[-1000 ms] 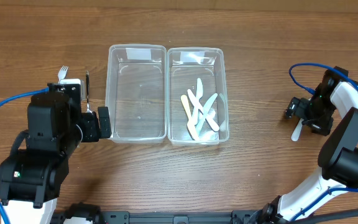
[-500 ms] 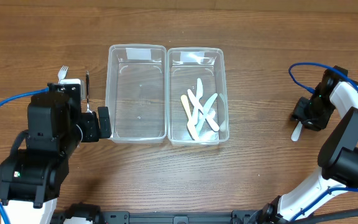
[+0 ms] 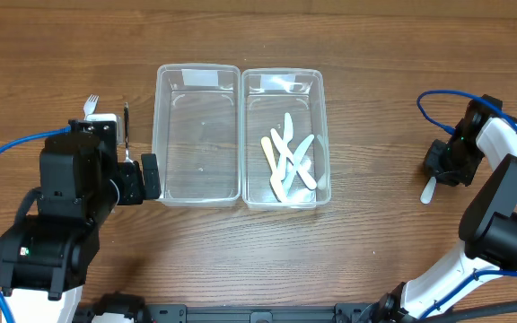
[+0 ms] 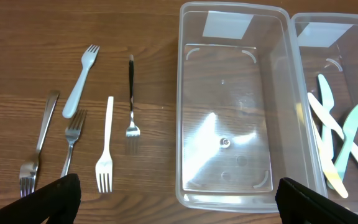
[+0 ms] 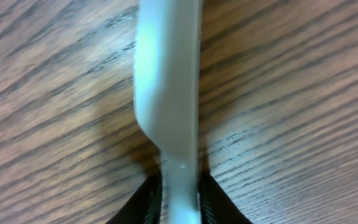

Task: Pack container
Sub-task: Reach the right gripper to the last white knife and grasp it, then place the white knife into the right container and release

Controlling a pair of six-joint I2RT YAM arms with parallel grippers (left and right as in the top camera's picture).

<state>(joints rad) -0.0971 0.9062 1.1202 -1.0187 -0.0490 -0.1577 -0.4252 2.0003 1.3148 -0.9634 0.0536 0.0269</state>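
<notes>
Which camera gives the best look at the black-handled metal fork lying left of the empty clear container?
The left wrist view: the black-handled metal fork lies whole, tines towards the camera. Overhead, it is a thin dark sliver beside the left arm. The right wrist view misses it, showing a white plastic knife.

a wooden worktop (image 3: 375, 90) filled every view out to the edges. its surface was a mid brown, a little warmer and redder toward the far edge in the overhead view, with fine dark grain running left to right across it. close up, in the right wrist view, the grain showed as wavy dark streaks on a paler brown ground, slanting across the frame. the light was even and soft. shadows on the wood lay short and faint, and the finish looked matt with only a slight sheen.
</notes>
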